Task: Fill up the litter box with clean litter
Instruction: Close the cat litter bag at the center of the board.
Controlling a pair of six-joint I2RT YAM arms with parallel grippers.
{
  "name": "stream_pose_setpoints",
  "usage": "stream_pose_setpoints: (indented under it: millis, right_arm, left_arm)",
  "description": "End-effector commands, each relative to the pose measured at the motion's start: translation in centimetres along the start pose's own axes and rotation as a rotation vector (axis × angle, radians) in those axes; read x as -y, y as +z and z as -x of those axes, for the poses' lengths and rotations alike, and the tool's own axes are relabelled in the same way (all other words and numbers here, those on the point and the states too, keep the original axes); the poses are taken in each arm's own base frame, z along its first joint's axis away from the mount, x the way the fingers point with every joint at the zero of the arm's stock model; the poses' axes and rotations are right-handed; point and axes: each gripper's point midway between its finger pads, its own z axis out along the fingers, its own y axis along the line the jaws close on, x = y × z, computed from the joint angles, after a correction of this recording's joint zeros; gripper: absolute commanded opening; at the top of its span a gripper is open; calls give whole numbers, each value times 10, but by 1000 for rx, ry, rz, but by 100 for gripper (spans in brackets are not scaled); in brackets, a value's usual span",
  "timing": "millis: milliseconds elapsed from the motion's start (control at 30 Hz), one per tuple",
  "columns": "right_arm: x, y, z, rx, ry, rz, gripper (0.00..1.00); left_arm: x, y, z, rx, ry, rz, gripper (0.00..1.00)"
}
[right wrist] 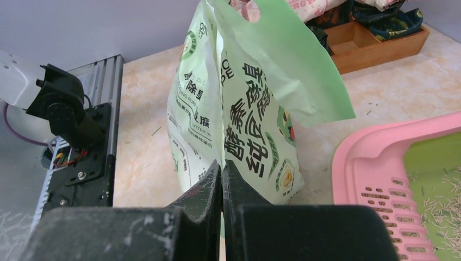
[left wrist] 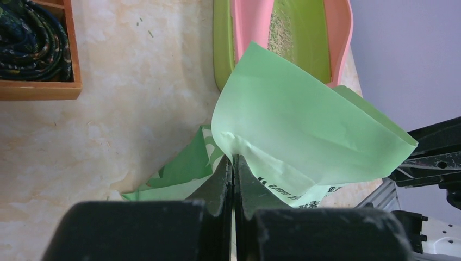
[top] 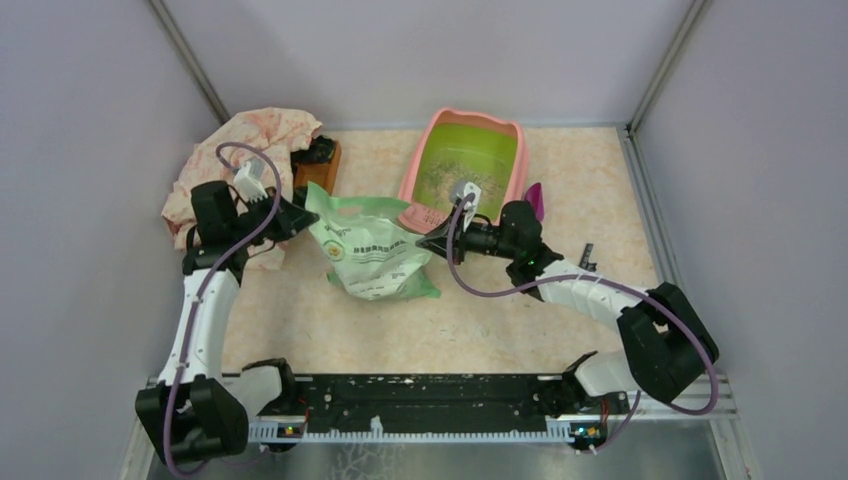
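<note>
The litter box point(top: 432, 131), pink rim and lime-green inside, stands at the back middle with a thin scatter of clean litter point(top: 442, 172) on its floor. It also shows in the left wrist view point(left wrist: 250, 27) and in the right wrist view point(right wrist: 380, 157). The light green printed bag point(top: 375, 250) lies in front of it, held between both grippers. My left gripper point(top: 303, 222) is shut on the bag's left edge point(left wrist: 282, 125). My right gripper point(top: 432, 240) is shut on the bag's right edge point(right wrist: 244, 103).
A pink floral cloth point(top: 250, 150) lies at the back left beside a wooden tray point(top: 318, 170) holding dark fabric. A magenta scoop point(top: 535, 200) lies right of the litter box. A small black piece point(top: 587, 257) lies at the right. Grey walls enclose the table.
</note>
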Motion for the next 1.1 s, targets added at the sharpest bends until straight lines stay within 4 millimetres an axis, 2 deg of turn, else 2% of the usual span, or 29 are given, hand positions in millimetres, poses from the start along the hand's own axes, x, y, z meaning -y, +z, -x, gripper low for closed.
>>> stream_pose_setpoints:
  millis: [0,67,200,300,333,400,433,567,700,800,1067]
  right_arm:
    - [-14,-1,24,36,-86,43,0]
    - [-15,-2,24,36,-89,45,0]
    - [-18,-5,22,31,-94,50,0]
    - [-20,-7,25,37,-101,48,0]
    - [-20,-8,28,41,-105,46,3]
    - [-23,-8,36,56,-118,53,34]
    - [-24,-8,40,65,-126,56,44]
    - [-28,-2,52,81,-153,65,59]
    - [-37,16,53,61,-181,101,64]
    - [-35,32,47,28,-218,95,65]
    - [-10,59,51,42,-233,19,65]
  left_arm:
    - [16,-16,38,123,123,6,1]
    - [14,-17,36,122,125,16,0]
    - [29,-24,37,162,161,-47,2]
    - [33,-29,41,202,183,-48,4]
    - [33,-29,40,198,185,-49,4]
    - [32,-27,37,180,182,-53,4]
    - [31,-26,35,170,178,-54,4]
    - [27,-25,32,171,175,-46,4]
    - [21,-21,28,151,160,-36,4]
    - [18,-20,26,148,156,-26,4]
    - [11,-21,25,150,158,4,3]
